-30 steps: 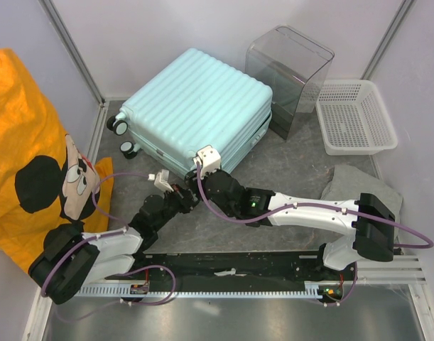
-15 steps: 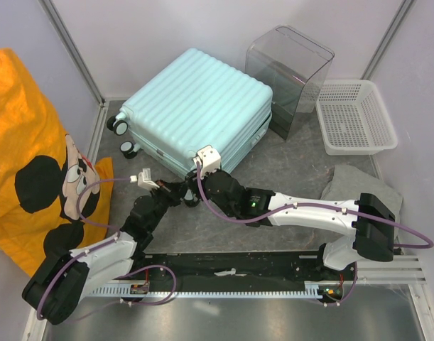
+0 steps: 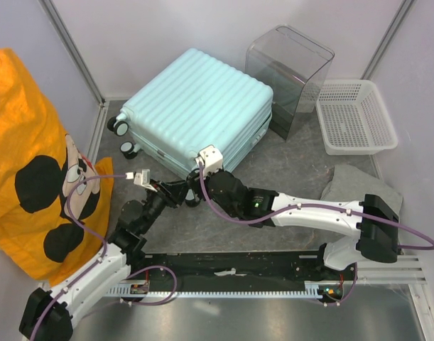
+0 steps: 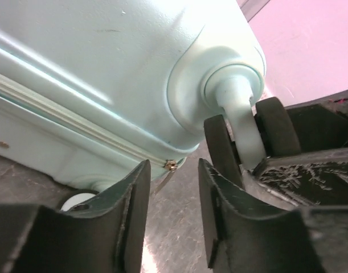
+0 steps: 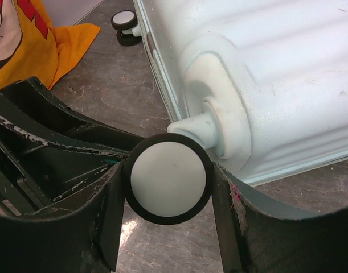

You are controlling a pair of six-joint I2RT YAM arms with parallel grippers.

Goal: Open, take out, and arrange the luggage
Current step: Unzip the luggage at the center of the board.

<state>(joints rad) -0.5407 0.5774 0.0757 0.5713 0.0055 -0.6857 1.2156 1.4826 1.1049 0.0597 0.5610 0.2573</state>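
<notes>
Suitcase (image 3: 195,106): mint, ribbed hard shell. Lies flat and closed at the back left of the table (image 3: 288,153), the zip seam running along its near side.
Wheels: two at the left end (image 3: 123,137), black with white faces. Both stick out from the case.
Corner wheel (image 5: 169,179): at the near corner of the suitcase, on a mint stem.
Right gripper (image 5: 169,170): reaches in from the right, with one finger pressed on each side of the corner wheel. It grips the wheel.
Left gripper (image 4: 172,187): comes in low from the left, just beside the same corner. Fingers stand apart with a narrow gap and nothing between them.
Zip pull (image 4: 170,165): small metal tab on the seam. It is seen through that gap, beyond the fingertips, with nothing touching it.
Clear box (image 3: 291,71): stands upright, touching or just beside the suitcase's right end.
Basket (image 3: 355,117): white mesh, right of the box.
Grey cloth (image 3: 359,185): crumpled, in front of the basket.
Orange cloth (image 3: 25,142): cartoon mouse print, piled at the left edge.
</notes>
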